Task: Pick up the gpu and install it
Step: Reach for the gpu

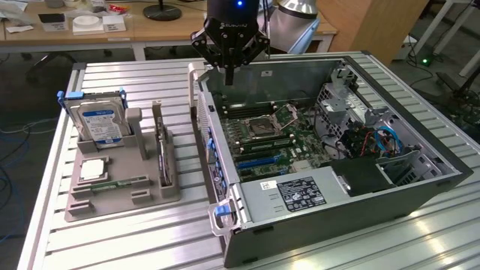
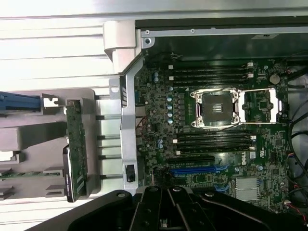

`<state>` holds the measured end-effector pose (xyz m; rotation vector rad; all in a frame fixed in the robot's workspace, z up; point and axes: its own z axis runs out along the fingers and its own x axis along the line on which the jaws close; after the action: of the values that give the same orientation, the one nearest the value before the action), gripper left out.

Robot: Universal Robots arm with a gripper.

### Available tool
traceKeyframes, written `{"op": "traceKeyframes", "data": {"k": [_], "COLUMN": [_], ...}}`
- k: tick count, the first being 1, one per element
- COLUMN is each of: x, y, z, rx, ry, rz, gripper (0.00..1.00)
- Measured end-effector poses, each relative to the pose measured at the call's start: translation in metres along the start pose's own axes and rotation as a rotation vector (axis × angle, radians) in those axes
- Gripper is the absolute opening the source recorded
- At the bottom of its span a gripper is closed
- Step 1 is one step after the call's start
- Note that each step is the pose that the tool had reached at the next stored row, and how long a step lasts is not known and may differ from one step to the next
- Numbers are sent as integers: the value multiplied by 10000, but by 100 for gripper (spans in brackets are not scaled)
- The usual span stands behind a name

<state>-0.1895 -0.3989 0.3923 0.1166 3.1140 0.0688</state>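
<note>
The end effector (image 1: 228, 76) hangs closed and empty above the open computer case (image 1: 338, 225), over the case corner that lies toward the desk's (image 1: 135, 79) far edge in the exterior view. Below it lies the motherboard (image 1: 262, 140). The gpu (image 1: 161, 157) stands on edge in a slot of the grey holder (image 1: 150, 197), just beside the case, toward the desk's edge on the exterior view's left. A hard drive (image 1: 98, 121) stands upright in the same holder, nearer that edge.

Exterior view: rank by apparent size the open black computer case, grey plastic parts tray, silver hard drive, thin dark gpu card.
1. black computer case
2. grey parts tray
3. silver hard drive
4. dark gpu card, seen edge-on: about as long as the drive, but far narrower.
</note>
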Motion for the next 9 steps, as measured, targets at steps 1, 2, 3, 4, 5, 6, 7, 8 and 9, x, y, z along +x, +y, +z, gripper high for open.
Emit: {"op": "traceKeyframes", "data": {"k": [1, 2, 3, 4, 5, 6, 7, 8, 9], "x": [9, 19, 30, 42, 53, 64, 75, 84, 93], "y": [0, -1, -2, -3, -4, -5, -5, -6, -7], "z": [0, 0, 0, 0, 0, 0, 0, -1, 0], "rx": [-1, 0, -1, 0, -1, -1, 0, 0, -1], "ry": [0, 0, 0, 1, 0, 1, 1, 1, 1], "rz": [1, 0, 1, 1, 0, 1, 1, 1, 1], "gripper": [11, 11, 11, 11, 11, 11, 11, 11, 11]}}
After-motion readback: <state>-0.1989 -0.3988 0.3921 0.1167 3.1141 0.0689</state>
